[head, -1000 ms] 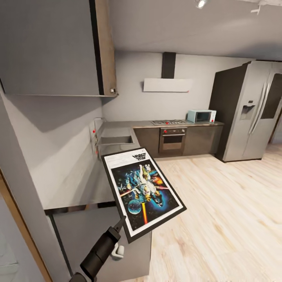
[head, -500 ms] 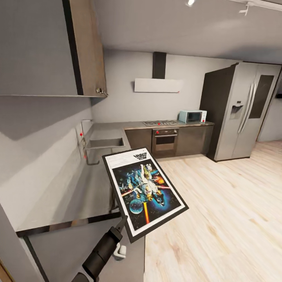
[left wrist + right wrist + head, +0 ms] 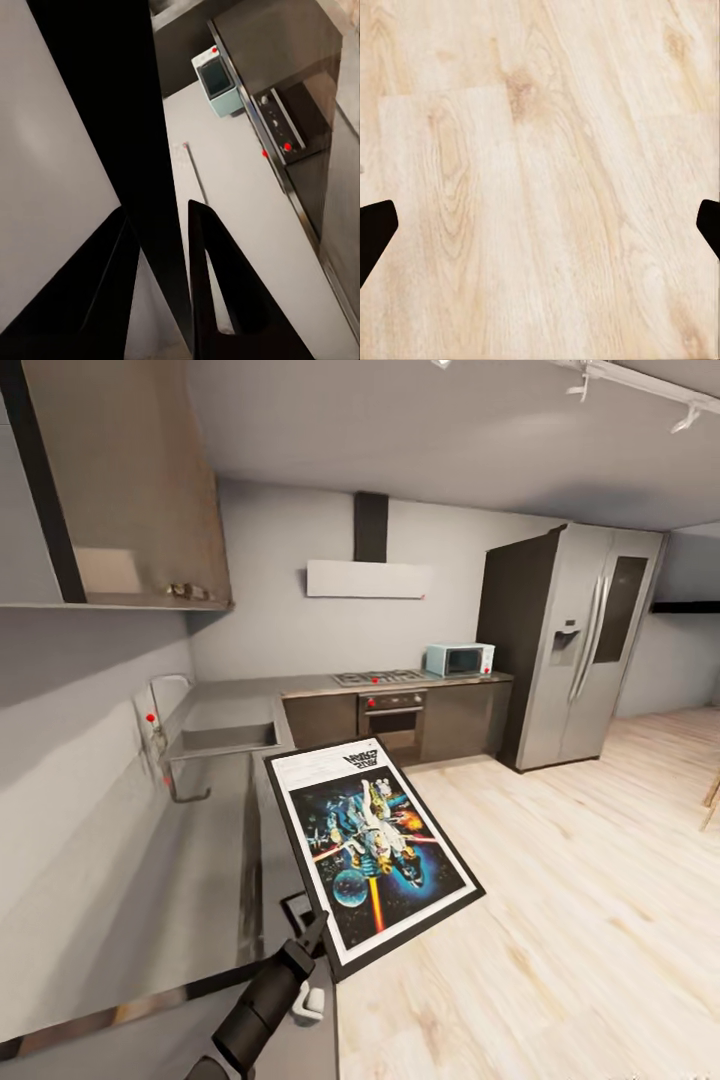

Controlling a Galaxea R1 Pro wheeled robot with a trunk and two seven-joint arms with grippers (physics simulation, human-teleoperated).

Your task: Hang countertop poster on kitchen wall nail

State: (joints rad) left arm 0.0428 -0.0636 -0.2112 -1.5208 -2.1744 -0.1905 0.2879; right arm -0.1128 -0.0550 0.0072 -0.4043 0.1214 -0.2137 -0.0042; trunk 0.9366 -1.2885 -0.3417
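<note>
Left gripper (image 3: 312,932) pinches the long left edge of the poster (image 3: 372,846), lifting it beside the kitchen countertop (image 3: 190,860). Its title is too small to read. Right gripper (image 3: 540,225) is wide apart over the wood floor (image 3: 547,172); its fingers are cut off. Far back stand a microwave (image 3: 459,659) and fridge (image 3: 570,645).

Not much to read here, honestly. The poster (image 3: 372,847) has a stylised title in its white border, at the edge farthest from the camera, and it sits upside down from this angle, so I can't really make out the letters. There's also some tiny print next to it that's too small to read.
</note>
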